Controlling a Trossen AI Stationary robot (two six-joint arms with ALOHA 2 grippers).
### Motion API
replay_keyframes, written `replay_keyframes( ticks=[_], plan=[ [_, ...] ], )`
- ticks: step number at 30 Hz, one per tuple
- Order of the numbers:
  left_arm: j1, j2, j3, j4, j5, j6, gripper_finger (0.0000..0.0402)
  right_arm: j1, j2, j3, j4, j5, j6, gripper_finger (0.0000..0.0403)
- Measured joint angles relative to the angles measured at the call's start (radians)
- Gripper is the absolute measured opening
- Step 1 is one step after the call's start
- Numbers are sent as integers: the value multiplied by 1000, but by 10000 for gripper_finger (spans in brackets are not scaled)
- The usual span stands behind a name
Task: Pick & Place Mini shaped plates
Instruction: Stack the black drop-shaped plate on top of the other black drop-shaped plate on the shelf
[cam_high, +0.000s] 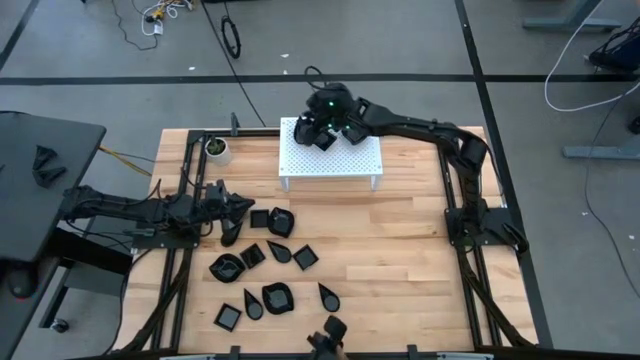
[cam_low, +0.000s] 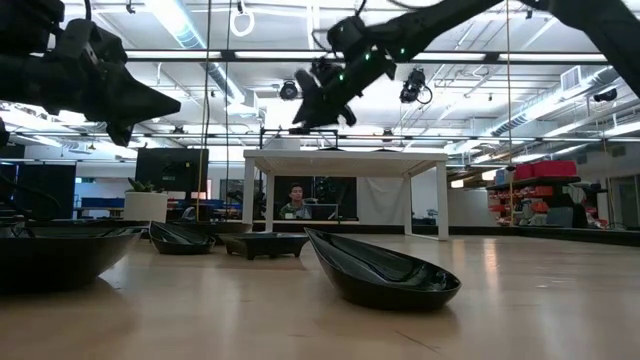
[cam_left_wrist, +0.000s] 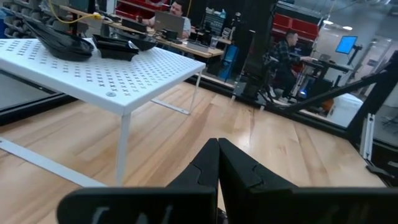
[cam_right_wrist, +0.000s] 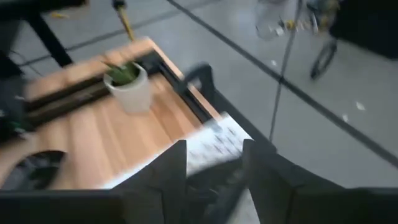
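Several glossy black mini plates (cam_high: 277, 297) lie on the wooden table's near left part; one teardrop plate (cam_low: 380, 272) shows close in the low view. Three more plates (cam_left_wrist: 62, 40) (cam_left_wrist: 118, 46) rest on the white perforated stand (cam_high: 340, 165). My right gripper (cam_right_wrist: 214, 155) is open above the stand's far left corner (cam_high: 322, 128). Whether anything lies between its fingers is hidden. My left gripper (cam_left_wrist: 217, 152) is shut and empty. It hangs above the table at the left (cam_high: 243, 207), beside the plates.
A small white pot with a green plant (cam_high: 216, 150) stands at the far left of the table and also shows in the right wrist view (cam_right_wrist: 130, 87). Dark arm frames run along both table sides. People sit at desks beyond the table (cam_left_wrist: 289, 46).
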Motion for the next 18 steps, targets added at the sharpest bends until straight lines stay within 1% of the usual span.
replay_keyframes(
  ticks=[4,7,10,12,15,17,18],
  plan=[
    [0,0,0,0,1,0,7,33,-13,0,-12,-2,-9,154],
    [0,0,0,-1,0,0,7,44,-11,0,-59,16,8,134],
    [0,0,0,-1,0,0,7,39,-4,0,-104,97,17,100],
    [0,0,0,0,0,0,7,33,6,-3,-94,139,28,71],
    [0,0,0,-1,0,0,7,19,14,-5,-95,145,29,22],
    [0,0,0,-1,0,0,7,12,22,-4,-98,144,27,7],
    [0,0,0,0,0,0,7,7,27,-5,-107,141,28,8]
  ],
)
